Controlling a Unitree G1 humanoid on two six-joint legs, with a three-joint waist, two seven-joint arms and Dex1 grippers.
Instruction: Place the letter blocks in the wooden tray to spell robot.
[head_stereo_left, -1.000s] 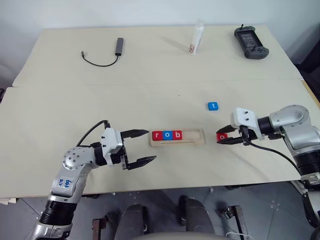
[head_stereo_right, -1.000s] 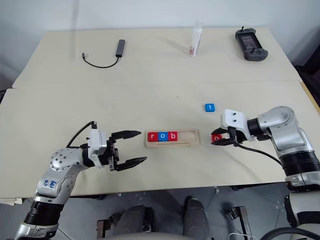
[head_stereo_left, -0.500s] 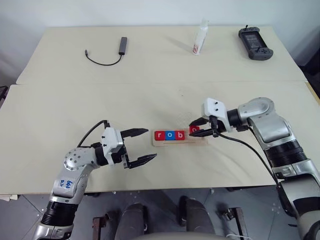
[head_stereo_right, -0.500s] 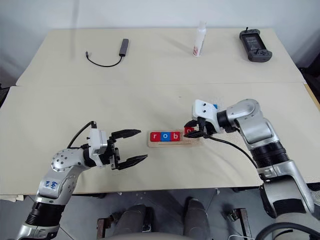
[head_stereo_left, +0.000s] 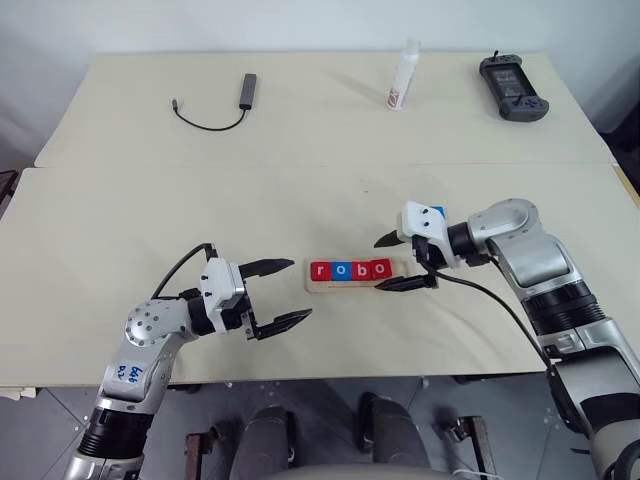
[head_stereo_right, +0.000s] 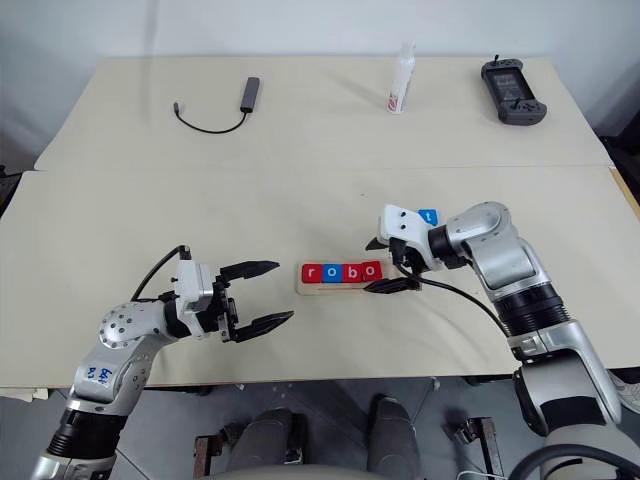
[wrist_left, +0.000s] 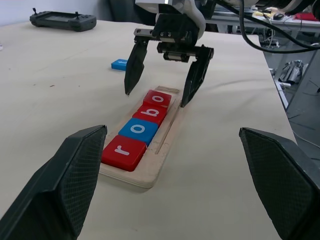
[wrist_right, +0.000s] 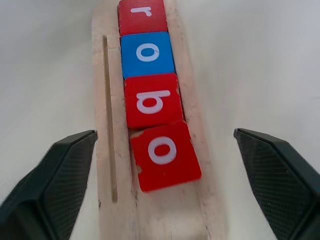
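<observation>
Sitting slightly askew in the wooden tray (wrist_right: 150, 210) at frame centre, the fourth red block (wrist_right: 164, 154) could be knocked crooked by the wide-open right gripper (head_stereo_left: 402, 262).

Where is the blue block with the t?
The blue t block lies on the table, outside the wooden tray, just behind the right gripper.

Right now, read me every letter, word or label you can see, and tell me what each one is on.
"r": red block, first in the wooden tray
"o": blue block
"b": red block
"o": red block, sitting crooked
Blue block on the table: letter unreadable
White bottle: label unreadable
</observation>
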